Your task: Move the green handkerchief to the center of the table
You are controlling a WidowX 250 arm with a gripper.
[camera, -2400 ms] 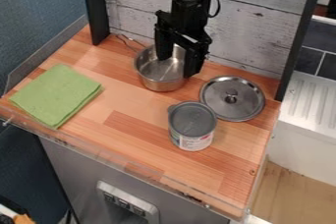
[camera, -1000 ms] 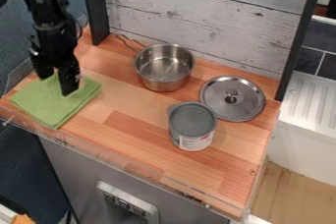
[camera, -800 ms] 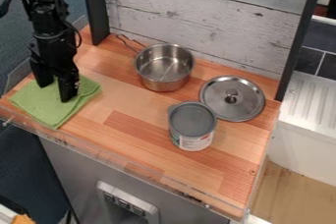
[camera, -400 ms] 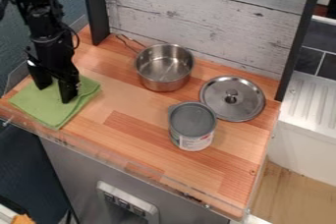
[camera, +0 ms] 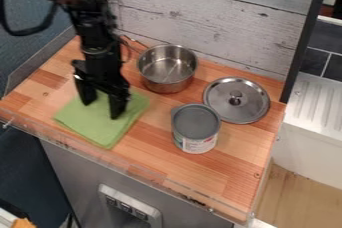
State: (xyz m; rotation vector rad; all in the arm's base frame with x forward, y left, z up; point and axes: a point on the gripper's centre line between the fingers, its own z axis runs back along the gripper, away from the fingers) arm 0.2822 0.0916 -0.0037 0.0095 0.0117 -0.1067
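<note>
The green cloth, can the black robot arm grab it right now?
Probably yes! Its claw is down at the green cloth, and the pot and can stand off to the side, so nothing seems to block it.

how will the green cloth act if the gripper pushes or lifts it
The green cloth looks thin and folded flat, so it would probably slide in one piece under the gripper. Lifted by one edge, it would likely droop and might unfold.
</note>
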